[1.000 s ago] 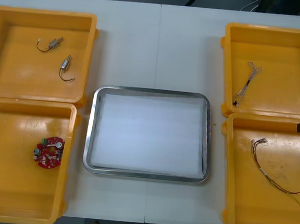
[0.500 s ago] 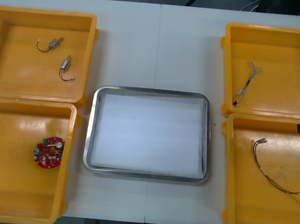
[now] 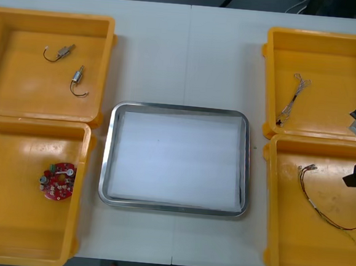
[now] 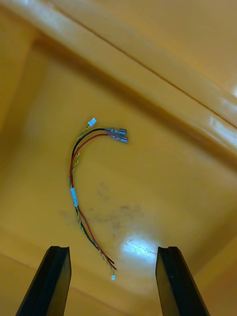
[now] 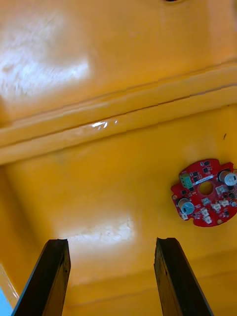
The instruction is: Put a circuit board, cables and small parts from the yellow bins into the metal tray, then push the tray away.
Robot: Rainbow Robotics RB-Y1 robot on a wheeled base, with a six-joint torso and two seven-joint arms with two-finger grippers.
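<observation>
Open, empty right hand point(image 4: 112, 252) should centre astride the red and yellow cable point(image 4: 73, 196); left hand point(image 5: 111, 243), likewise open, hovers near the circuit board point(image 5: 204, 192).

My right gripper point(image 4: 113, 249) has black fingers point(image 4: 52, 281). Just ahead of them I see a cable point(image 4: 74, 192) of red, black and yellow strands, with a white band and silver tips. The bin point(image 4: 163, 163) under it looks orange, with a grey smudge. My left gripper point(image 5: 111, 242) is black too. Out past one of its fingers sits a red board point(image 5: 205, 192) dotted with silver, green and white. From the front the bins point(image 3: 104, 72) are yellow, the tray point(image 3: 180, 108) is silver-rimmed and white inside, and the table point(image 3: 190, 60) is pale.
</observation>
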